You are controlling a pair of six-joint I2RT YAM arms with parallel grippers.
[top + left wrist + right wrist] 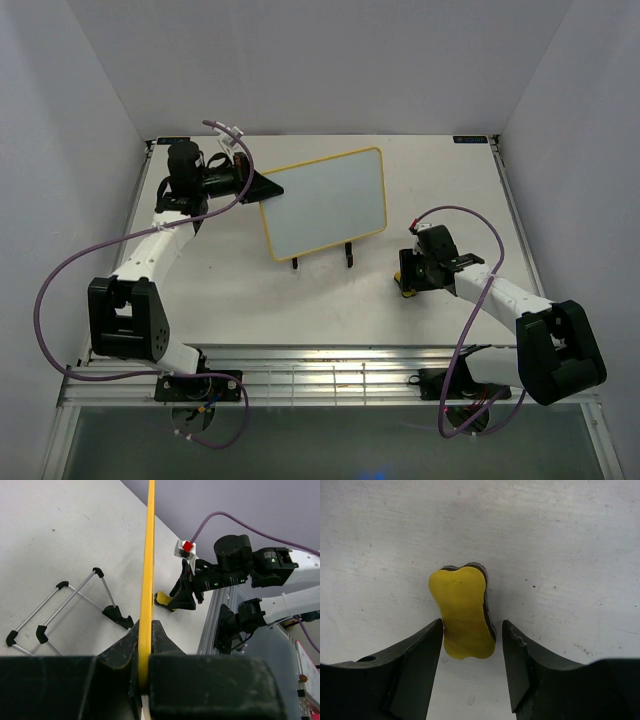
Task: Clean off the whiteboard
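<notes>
The whiteboard (pixel 325 203), white with a thin yellow rim, is held tilted above the table; its face shows no marks. My left gripper (pixel 268 188) is shut on its left edge; in the left wrist view the yellow rim (pixel 147 580) runs up between the jaws of that gripper (pixel 142 645). The yellow eraser (pixel 464 612) lies on the table between the open jaws of my right gripper (pixel 472 645), which touch neither side. In the top view the right gripper (pixel 408 280) hangs over the eraser (pixel 404 289), to the right of the board.
The thin silver metal stand with black corners sits on the table under the board's near edge, also in the left wrist view (pixel 70 607). Grey walls enclose the table on three sides. A metal rail (pixel 330 375) runs along the near edge.
</notes>
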